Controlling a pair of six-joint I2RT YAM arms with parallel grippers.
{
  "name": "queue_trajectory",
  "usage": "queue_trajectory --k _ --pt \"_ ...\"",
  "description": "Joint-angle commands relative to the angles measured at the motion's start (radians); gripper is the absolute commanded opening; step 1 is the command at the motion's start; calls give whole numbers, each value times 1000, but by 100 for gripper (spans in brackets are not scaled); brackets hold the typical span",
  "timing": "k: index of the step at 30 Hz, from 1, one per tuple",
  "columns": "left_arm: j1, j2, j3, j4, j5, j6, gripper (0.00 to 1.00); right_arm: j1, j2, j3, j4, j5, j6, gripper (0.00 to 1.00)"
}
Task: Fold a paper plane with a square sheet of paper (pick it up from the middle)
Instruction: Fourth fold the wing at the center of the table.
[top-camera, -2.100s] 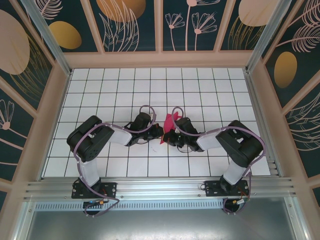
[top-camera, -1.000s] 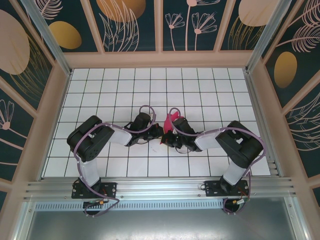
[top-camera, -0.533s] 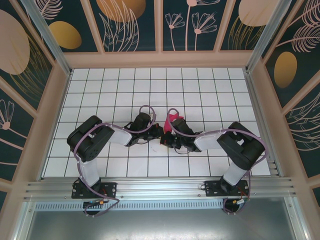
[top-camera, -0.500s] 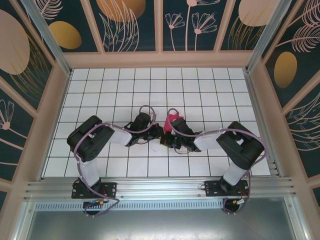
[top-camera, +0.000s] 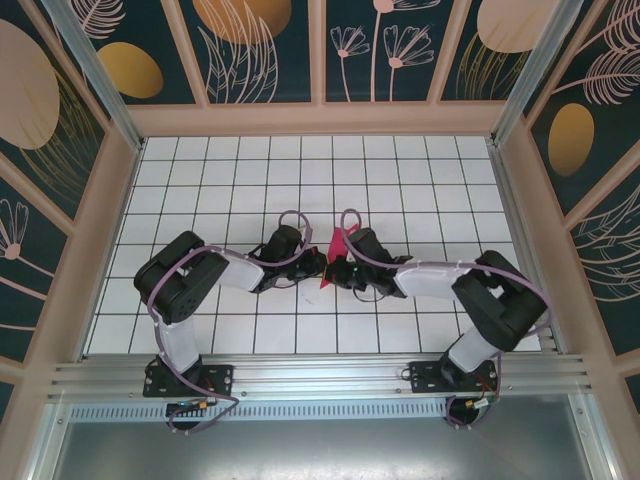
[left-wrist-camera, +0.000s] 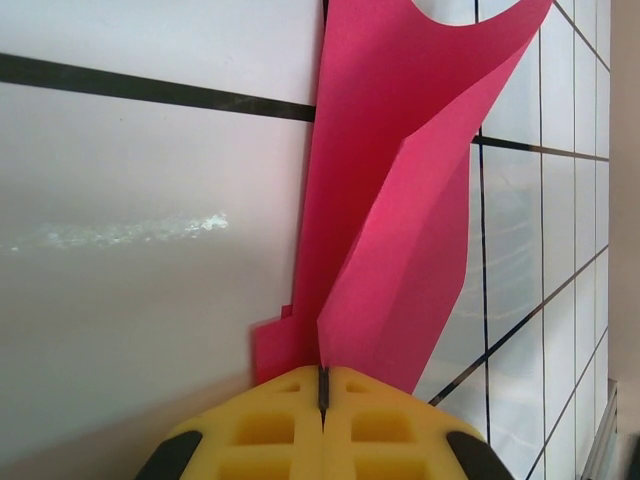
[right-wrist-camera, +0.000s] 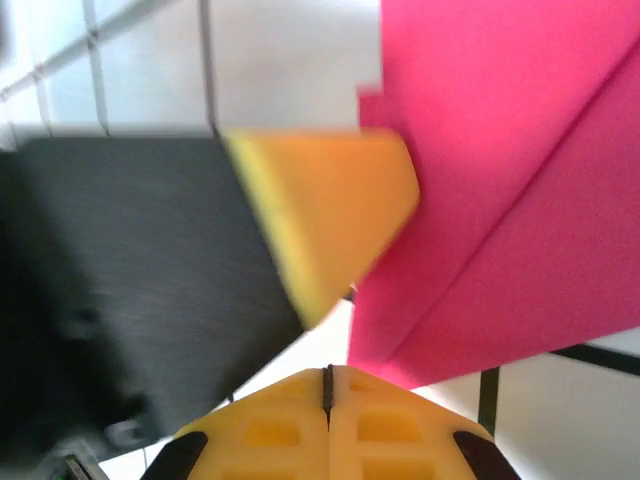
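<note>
Your left pincer (left-wrist-camera: 322, 372) is closed tight on the lower edge of the folded paper (left-wrist-camera: 400, 200), which rises off the table (left-wrist-camera: 150, 200) near its middle, top cut off. Your right pincer (right-wrist-camera: 327, 372) is closed too. The paper's corner meets its tips, but blur hides any grip.

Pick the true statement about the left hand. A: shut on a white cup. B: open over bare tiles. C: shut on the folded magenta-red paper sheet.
C: the left hand has its yellow fingers pressed together with no gap, and the folded magenta-red paper sheet rises from their seam.
</note>
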Motion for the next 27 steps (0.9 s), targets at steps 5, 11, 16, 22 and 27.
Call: queue_trajectory --k 5,11,16,22,27 --pt "-14 91 -2 -180 -106 64 0 -265 -25 70 6 -115 -142 0" --pt "-15 98 24 -216 -108 75 0 -269 115 130 67 -173 -135 0" --pt "-14 114 50 -249 -95 91 0 -265 216 142 118 -207 -124 0" --pt "-14 121 55 -279 -108 98 0 -292 294 154 89 -159 -154 0" --pt "-14 124 56 -295 -114 100 0 -304 277 168 81 -201 -153 0"
